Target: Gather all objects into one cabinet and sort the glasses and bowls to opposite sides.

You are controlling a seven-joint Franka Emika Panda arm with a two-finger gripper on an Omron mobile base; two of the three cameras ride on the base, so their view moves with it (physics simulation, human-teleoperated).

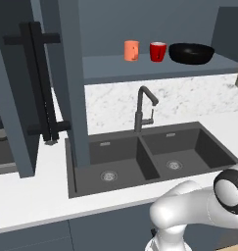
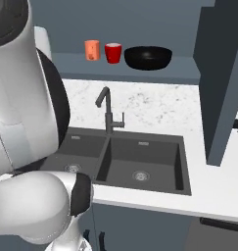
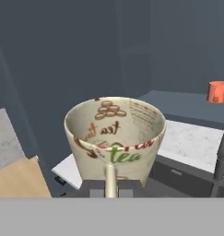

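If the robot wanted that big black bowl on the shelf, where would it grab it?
Probably by the rim, from the open front of the shelf. The black bowl is wide and shallow, likely too broad to span, so one finger would go inside the near wall and one outside. The red cup stands close on one side, so that side is tighter.

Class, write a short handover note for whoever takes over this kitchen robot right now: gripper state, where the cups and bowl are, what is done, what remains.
Gripper: shut on the beige mug, held up clear of the counter.
On the cabinet shelf: orange tumbler, then red cup, then black bowl at the right.
Done: three items are on the shelf.
Left: carry the mug to the shelf and set it on the cups' side, away from the bowl.
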